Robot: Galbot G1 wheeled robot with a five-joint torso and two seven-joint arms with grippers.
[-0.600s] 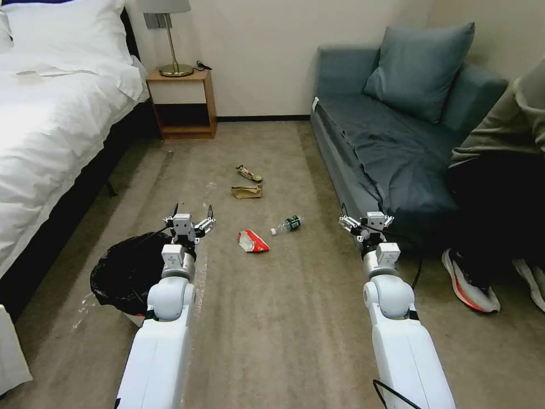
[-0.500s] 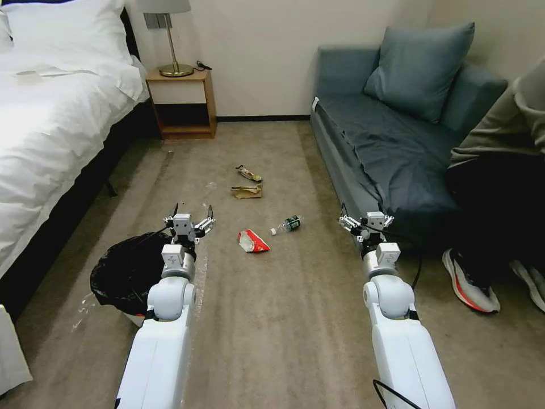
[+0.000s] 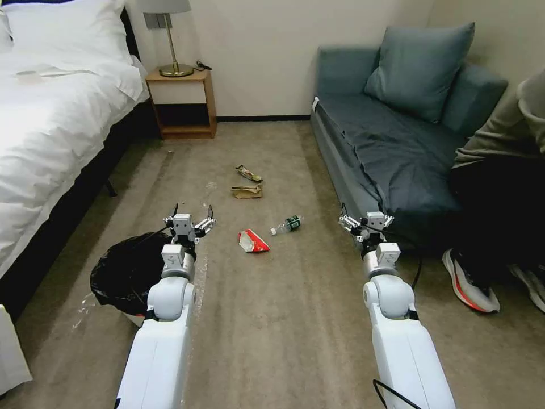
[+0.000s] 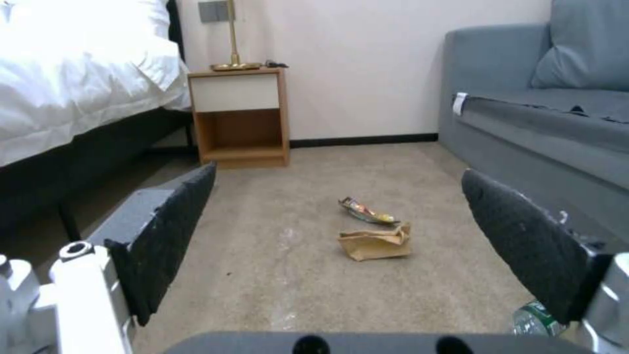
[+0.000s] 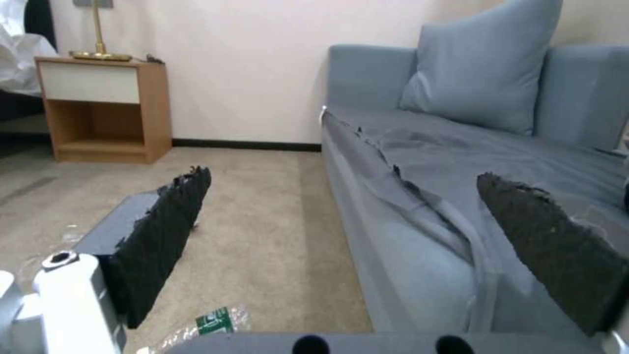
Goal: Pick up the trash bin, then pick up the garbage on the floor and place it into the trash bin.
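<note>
Little is changed from the earlier frames: both arms are held where they were, the litter lies in the same spots, and only the seated person at the right edge has shifted slightly.

The left gripper [image 3: 192, 217] is held out above the carpet [image 3: 284, 318], its jaws spread wide with nothing between them. The bin [image 3: 122, 272] stands on the floor just to the left of and behind that gripper, beside the left forearm and near the bed [image 3: 51, 142]; its black liner is draped over the rim, and it is not touched by either gripper.

The right gripper [image 3: 366, 220] is held at the same height close to the front edge of the sofa [image 3: 392, 147], also wide open and empty.

Between the two grippers the garbage is spread on the carpet. The red bag [image 3: 252, 241] lies nearest, to the right of the left gripper and slightly behind its tips. The bottle [image 3: 287, 224] lies just beyond it, roughly midway between the grippers; part of it is seen at the edge of both wrist views [image 5: 208, 323]. Farther ahead, the paper bag [image 3: 247, 192] and the wrapper [image 3: 249, 173] lie close together, the wrapper just beyond the bag; in the left wrist view both are framed between the open fingers [image 4: 164, 241], well ahead of them. A nightstand [image 3: 181, 102] stands against the far wall.
</note>
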